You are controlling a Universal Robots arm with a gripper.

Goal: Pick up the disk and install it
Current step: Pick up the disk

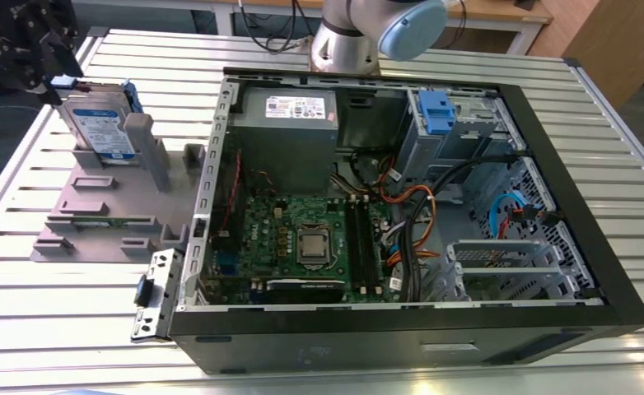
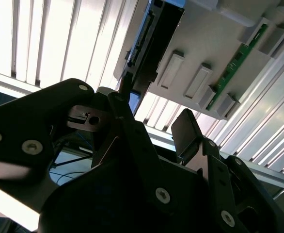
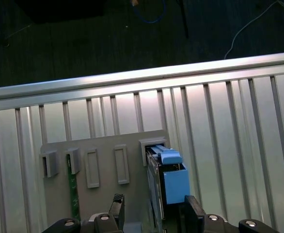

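**Approach to the grasp.** We see the disk (image 1: pixel 95 125) standing on edge in a slot of the grey holder (image 1: pixel 86 218), which rests on the tabletop (image 1: pixel 36 329) beside the open case (image 1: pixel 388 333). The hand (image 3: pixel 153 201) is open. Its fingers (image 3: pixel 190 208) sit apart, one on either side of the disk's upper edge, and we cannot tell whether either touches it. For a sound grasp, we judge that the hand should be centred over the disk and closed squarely, so that the disk can lift straight out of its slot without binding.
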